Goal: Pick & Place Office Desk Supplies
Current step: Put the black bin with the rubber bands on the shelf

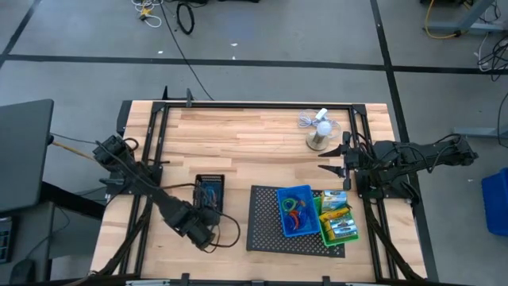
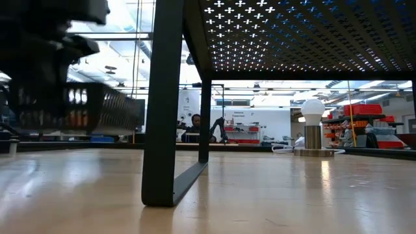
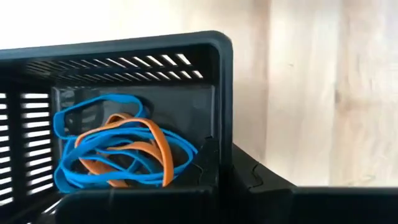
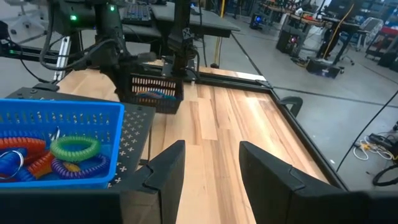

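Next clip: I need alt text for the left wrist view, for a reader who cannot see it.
A small black bin with slotted walls fills the view, holding a tangle of blue and orange rubber-band loops. The left hand is shut on the bin's near wall. Bare light wood table shows beside the bin.

black slotted bin (image 3: 124, 68), blue and orange rubber bands (image 3: 118, 149)

L arm reaches to lower left-centre of high view, left gripper (image 1: 205, 222) clamped tight (on a rim). R arm waits mid-right, right gripper (image 4: 210, 163) fingers apart.
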You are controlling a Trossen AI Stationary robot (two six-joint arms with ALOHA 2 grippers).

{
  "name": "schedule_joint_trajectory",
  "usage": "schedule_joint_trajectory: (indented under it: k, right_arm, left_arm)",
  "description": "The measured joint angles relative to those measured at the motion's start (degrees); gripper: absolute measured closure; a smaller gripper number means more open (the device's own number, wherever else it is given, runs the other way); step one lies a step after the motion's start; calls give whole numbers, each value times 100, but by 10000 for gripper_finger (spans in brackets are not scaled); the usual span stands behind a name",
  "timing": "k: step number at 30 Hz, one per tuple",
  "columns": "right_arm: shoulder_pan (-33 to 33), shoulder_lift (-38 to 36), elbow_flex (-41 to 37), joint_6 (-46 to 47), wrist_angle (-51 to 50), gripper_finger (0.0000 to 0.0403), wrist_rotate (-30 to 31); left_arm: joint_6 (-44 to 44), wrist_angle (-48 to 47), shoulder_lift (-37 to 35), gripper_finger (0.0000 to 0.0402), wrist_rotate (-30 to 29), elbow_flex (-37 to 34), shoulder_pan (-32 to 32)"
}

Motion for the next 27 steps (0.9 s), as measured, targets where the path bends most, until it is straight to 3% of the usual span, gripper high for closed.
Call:
schedule_joint_trajectory:
  k: [6,19,27]
  right_arm:
    - [0,0,-2,11,6,242,59]
    - [0,-2,-2,-131,67,242,177]
    - [0,-39,37,-426,256,242,234]
  left_arm:
    - [-55,-784,-2,398,-209,650,115]
    - [472,-1516,2,398,-213,2005,367]
    - [1209,-1925,691,398,-83,3180,608]
